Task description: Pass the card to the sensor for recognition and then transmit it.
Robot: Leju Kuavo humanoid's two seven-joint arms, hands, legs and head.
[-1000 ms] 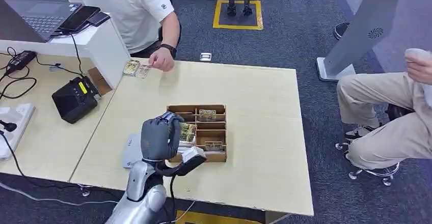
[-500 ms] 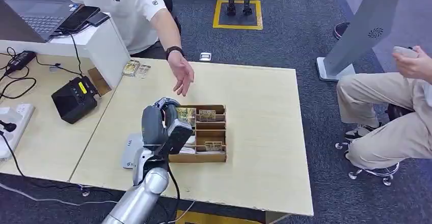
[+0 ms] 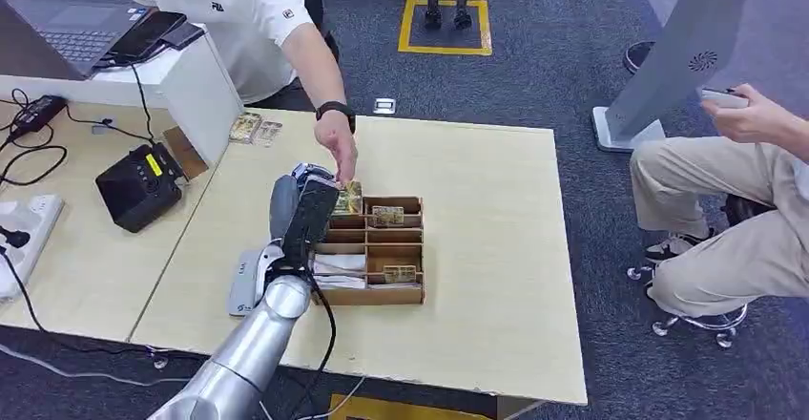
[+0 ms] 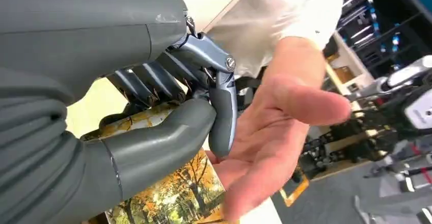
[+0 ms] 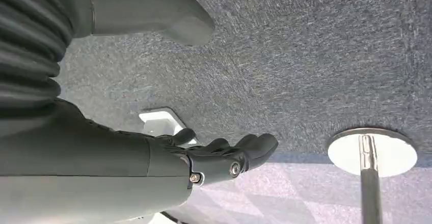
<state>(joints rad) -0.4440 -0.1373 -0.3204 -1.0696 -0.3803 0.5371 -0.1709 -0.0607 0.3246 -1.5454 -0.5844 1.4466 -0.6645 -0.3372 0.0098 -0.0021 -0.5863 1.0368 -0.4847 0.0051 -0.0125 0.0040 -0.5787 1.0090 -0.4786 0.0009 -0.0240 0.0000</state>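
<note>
Even, bright indoor light, soft shadows; the person's hand point(image 4: 275, 132) blurs close to the left wrist camera.

I see a light wooden counter point(image 3: 477, 181) bearing a compartmented wooden box point(image 3: 377, 248), a white sensor pad point(image 3: 246, 284) near its front-left edge, and two loose cards point(image 3: 254, 129) at its far-left corner.

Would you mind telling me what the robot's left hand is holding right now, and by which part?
The left hand pinches a card printed with autumn trees by one edge, between thumb and fingers. A person's hand reaches for it.
</note>
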